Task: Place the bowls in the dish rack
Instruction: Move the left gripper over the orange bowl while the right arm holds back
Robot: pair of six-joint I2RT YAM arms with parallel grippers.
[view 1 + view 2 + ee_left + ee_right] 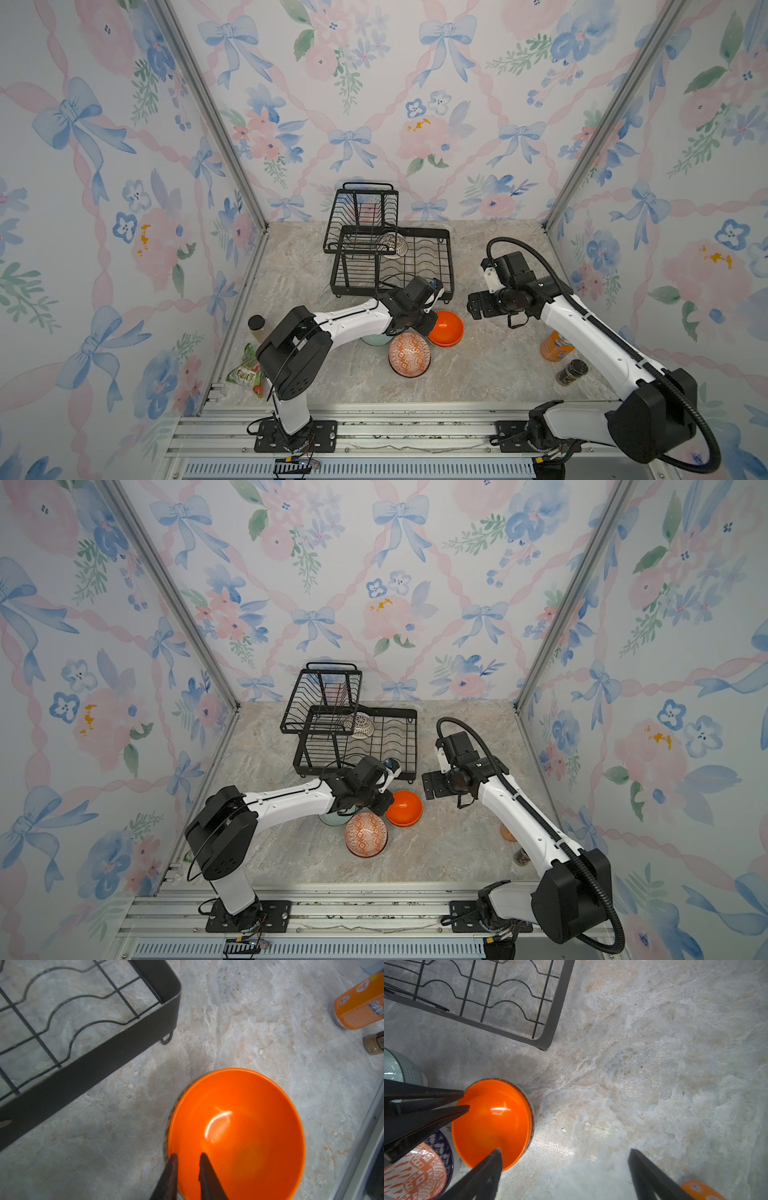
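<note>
A plain orange bowl [446,328] [405,808] [239,1136] [492,1124] sits nested in another bowl in front of the black dish rack [446,249] [413,737] [104,1057]. My left gripper [188,1159] [433,323] is slightly open at its left rim, one finger inside and one outside. The right gripper [565,1153] [471,306] hovers open just right of that bowl, holding nothing. An orange-white patterned bowl [409,355] [415,1172] rests on a blue-white one [446,1147]. A pale green bowl [376,340] is partly hidden under the left arm. A white-black patterned bowl [392,245] lies in the rack.
An orange can [555,345] [359,1003] and a dark spice jar [571,372] stand at the right under the right arm. A lidded jar [257,326] and a green packet [247,372] lie by the left wall.
</note>
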